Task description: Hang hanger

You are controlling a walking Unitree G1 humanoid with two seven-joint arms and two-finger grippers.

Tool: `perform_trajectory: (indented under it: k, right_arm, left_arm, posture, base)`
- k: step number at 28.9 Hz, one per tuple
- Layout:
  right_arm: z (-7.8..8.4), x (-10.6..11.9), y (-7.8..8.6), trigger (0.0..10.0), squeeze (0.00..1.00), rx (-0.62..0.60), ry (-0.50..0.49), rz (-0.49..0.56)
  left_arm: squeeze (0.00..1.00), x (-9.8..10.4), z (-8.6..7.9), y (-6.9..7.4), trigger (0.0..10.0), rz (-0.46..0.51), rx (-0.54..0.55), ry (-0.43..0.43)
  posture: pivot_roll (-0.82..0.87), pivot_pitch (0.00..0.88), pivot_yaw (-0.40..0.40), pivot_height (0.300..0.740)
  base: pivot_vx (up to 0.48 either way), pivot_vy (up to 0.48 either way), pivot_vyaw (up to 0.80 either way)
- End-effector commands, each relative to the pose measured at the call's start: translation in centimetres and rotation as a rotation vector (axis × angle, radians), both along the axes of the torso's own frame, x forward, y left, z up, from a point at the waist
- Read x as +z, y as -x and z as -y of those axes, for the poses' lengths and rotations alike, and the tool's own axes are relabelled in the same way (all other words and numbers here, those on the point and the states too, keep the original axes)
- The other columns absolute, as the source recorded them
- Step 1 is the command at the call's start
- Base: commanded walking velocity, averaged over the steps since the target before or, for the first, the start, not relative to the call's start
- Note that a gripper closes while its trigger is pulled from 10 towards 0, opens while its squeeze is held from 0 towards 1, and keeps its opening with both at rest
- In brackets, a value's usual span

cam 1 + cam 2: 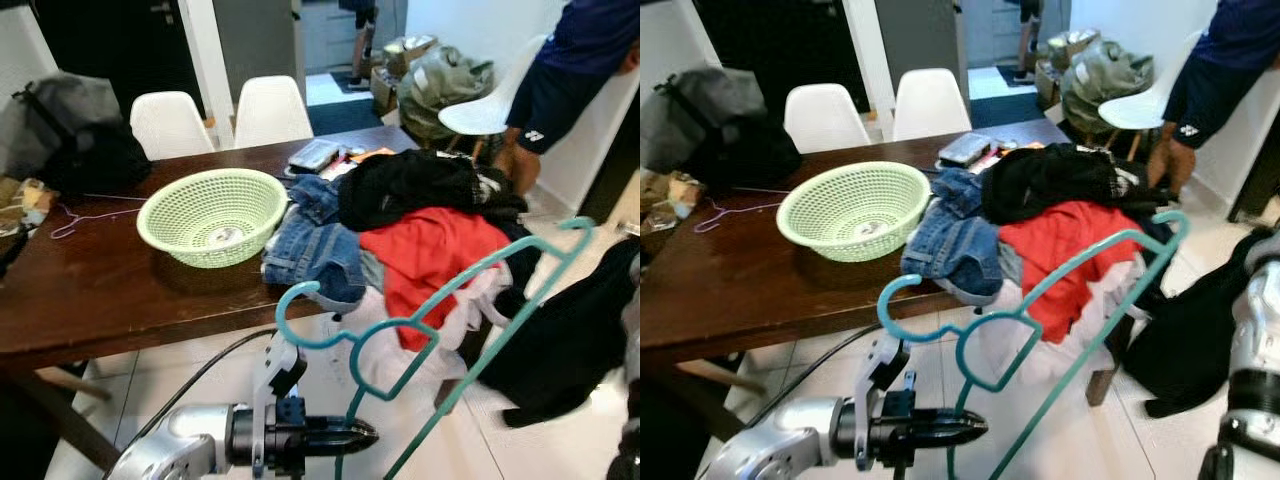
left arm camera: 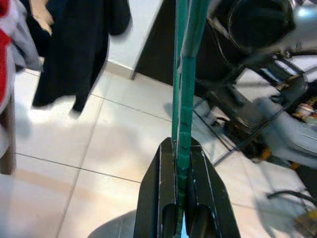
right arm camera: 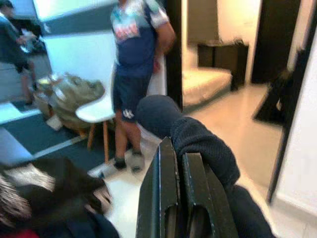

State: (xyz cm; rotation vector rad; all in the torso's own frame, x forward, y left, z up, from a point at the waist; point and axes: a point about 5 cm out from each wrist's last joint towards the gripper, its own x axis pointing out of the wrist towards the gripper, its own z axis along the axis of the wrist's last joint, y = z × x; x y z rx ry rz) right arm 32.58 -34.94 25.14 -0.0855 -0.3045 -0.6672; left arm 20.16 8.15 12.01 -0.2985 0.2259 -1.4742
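the teal hanger (image 1: 440,300) is held above the floor at five o'clock of the wooden table (image 1: 90,290), clamped in the left gripper (image 1: 365,436), while a black garment (image 3: 198,141) is pinched by the right gripper (image 3: 179,163).

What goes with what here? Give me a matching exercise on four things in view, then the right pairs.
1. teal hanger
2. green basket
3. black garment
4. jeans

A. clamped in the right gripper
B. on the table, beside the clothes pile
C. clamped in the left gripper
D. at the table's edge, in the pile

Pairs: 1-C, 2-B, 3-A, 4-D
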Motion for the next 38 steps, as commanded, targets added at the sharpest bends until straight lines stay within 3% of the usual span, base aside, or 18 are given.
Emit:
perform_trajectory:
  k: [1, 12, 14, 15, 20, 21, 22, 23, 24, 26, 28, 29, 31, 32, 33, 34, 36, 38]
  right_arm:
    - [-0.5, 1.5, -0.5, 10.0, 0.0, -0.016, 0.037, 0.054]
    - [-2.0, 2.5, -1.8, 10.0, 0.0, 0.023, 0.044, 0.078]
    - [-3.3, 2.8, -2.5, 10.0, 0.0, 0.098, 0.049, 0.093]
    - [-5.2, 3.1, -3.2, 10.0, 0.0, 0.214, 0.064, 0.11]
    - [-6.9, 3.4, -3.7, 10.0, 0.0, 0.321, 0.073, 0.128]
    - [-8.7, 3.8, -4.0, 10.0, 0.0, 0.428, 0.088, 0.148]
    - [-8.7, 3.8, -4.0, 10.0, 0.0, 0.428, 0.088, 0.148]
    - [-10.6, 4.5, -4.0, 10.0, 0.0, 0.571, 0.078, 0.192]
    - [-10.6, 4.5, -4.0, 10.0, 0.0, 0.571, 0.078, 0.192]
    - [-14.3, 6.0, -3.0, 10.0, 0.0, 0.913, 0.039, 0.298]
    - [-14.3, 6.0, -3.0, 10.0, 0.0, 0.913, 0.039, 0.298]
    - [-15.9, 6.4, -2.1, 10.0, 0.0, 1.102, 0.032, 0.325]
    - [-15.9, 6.4, -2.1, 10.0, 0.0, 1.102, 0.032, 0.325]
    - [-17.3, 6.2, -0.7, 10.0, 0.0, 1.285, 0.083, 0.317]
    - [-17.3, 6.2, -0.7, 10.0, 0.0, 1.285, 0.083, 0.317]
    - [-18.2, 5.9, 0.5, 10.0, 0.0, 1.436, 0.111, 0.298]
    - [-18.2, 5.9, 0.5, 10.0, 0.0, 1.436, 0.111, 0.298]
    - [-20.4, 4.2, 2.7, 10.0, 0.0, 1.687, 0.22, 0.189]
  left_arm:
    - [0.0, -0.1, 0.0, 0.1, 10.0, -0.013, -0.019, -0.012]
    - [0.0, -0.2, 0.1, 0.4, 10.0, -0.03, -0.039, -0.016]
    - [0.0, -0.4, 0.2, 0.3, 10.0, -0.034, -0.038, -0.016]
    - [0.0, -0.5, 0.2, 0.2, 10.0, -0.039, -0.035, -0.016]
    - [0.0, -0.6, 0.3, 0.1, 10.0, -0.042, -0.033, -0.017]
    - [0.0, -0.6, 0.3, 0.1, 10.0, -0.046, -0.036, -0.019]
    - [0.0, -0.6, 0.3, 0.1, 10.0, -0.046, -0.036, -0.019]
    - [0.0, -0.5, 0.3, 0.2, 10.0, -0.047, -0.04, -0.013]
    - [0.0, -0.5, 0.3, 0.2, 10.0, -0.047, -0.04, -0.013]
    - [0.0, -0.2, 0.3, 0.0, 10.0, -0.059, -0.008, 0.015]
    - [0.0, -0.2, 0.3, 0.0, 10.0, -0.059, -0.008, 0.015]
    - [0.0, 0.2, 0.4, -0.1, 10.0, -0.067, 0.02, 0.045]
    - [0.0, 0.2, 0.4, -0.1, 10.0, -0.067, 0.02, 0.045]
    - [0.0, 0.5, 0.5, 0.0, 10.0, -0.068, 0.032, 0.072]
    - [0.0, 0.5, 0.5, 0.0, 10.0, -0.068, 0.032, 0.072]
    - [0.0, 0.6, 0.5, 0.0, 10.0, -0.062, 0.051, 0.084]
    - [0.0, 0.6, 0.5, 0.0, 10.0, -0.062, 0.051, 0.084]
    - [0.0, 0.7, 0.5, -0.6, 10.0, -0.042, 0.128, 0.099]
  posture:
    - [-0.06, 0.0, -0.02, 0.74]
    - [-0.05, 0.0, -0.025, 0.74]
    - [-0.05, 0.0, -0.024, 0.74]
    - [-0.05, 0.0, -0.021, 0.74]
    - [-0.05, 0.0, -0.021, 0.74]
    - [-0.05, 0.0, -0.02, 0.74]
    - [-0.05, 0.0, -0.02, 0.74]
    - [-0.05, 0.0, -0.019, 0.74]
    - [-0.05, 0.0, -0.019, 0.74]
    - [-0.05, 0.0, -0.019, 0.74]
    - [-0.05, 0.0, -0.019, 0.74]
    - [-0.05, 0.0, -0.02, 0.74]
    - [-0.05, 0.0, -0.02, 0.74]
    - [-0.05, 0.0, -0.024, 0.74]
    - [-0.05, 0.0, -0.024, 0.74]
    - [-0.05, 0.0, -0.027, 0.74]
    - [-0.05, 0.0, -0.027, 0.74]
    - [-0.05, 0.0, -0.029, 0.74]
  base:
    - [0.412, 0.0, -0.8]
    - [0.416, 0.0, -0.58]
    - [0.416, 0.0, 0.0]
    - [0.412, 0.0, 0.0]
    - [0.412, 0.0, 0.0]
    - [0.416, 0.0, 0.8]
    - [0.416, 0.0, 0.8]
    - [0.401, 0.0, 0.8]
    - [0.401, 0.0, 0.8]
    - [0.0, 0.0, 0.8]
    - [0.0, 0.0, 0.79]
    - [0.0, 0.0, 0.71]
    - [0.0, 0.0, 0.71]
    - [0.0, 0.0, 0.0]
    - [0.0, 0.0, 0.0]
    - [0.0, 0.0, 0.0]
    - [0.0, 0.0, 0.0]
    - [0.0, 0.0, 0.0]
